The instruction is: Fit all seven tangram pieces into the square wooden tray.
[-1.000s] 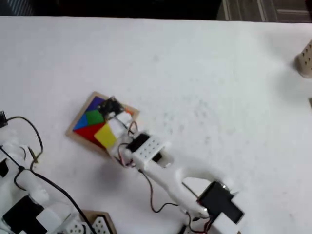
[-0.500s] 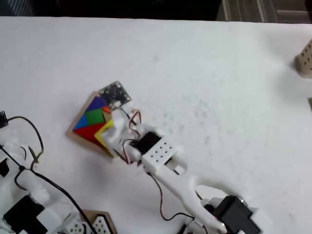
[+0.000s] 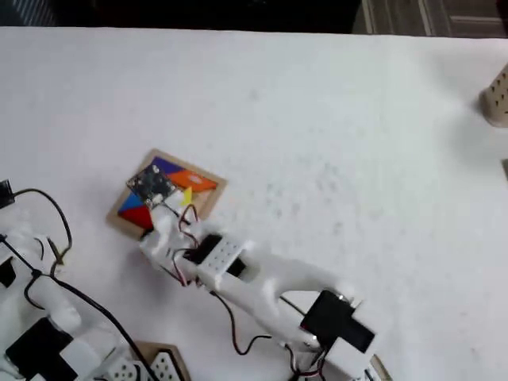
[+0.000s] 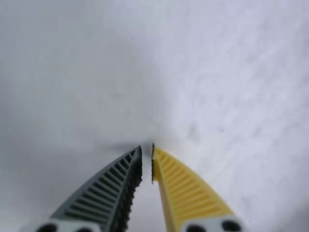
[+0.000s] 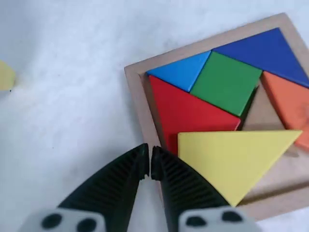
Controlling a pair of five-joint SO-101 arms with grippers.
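At tray [image 5: 136,104] rim, R end effector [image 5: 150,163] closed, by yellow triangle [image 5: 231,157].

A white table [image 3: 333,119] spread across the scene, with a beige perforated block [image 3: 497,98] at its right edge, a tan board corner [image 3: 179,356] at its near edge and dark floor [image 3: 198,12] beyond its far edge.
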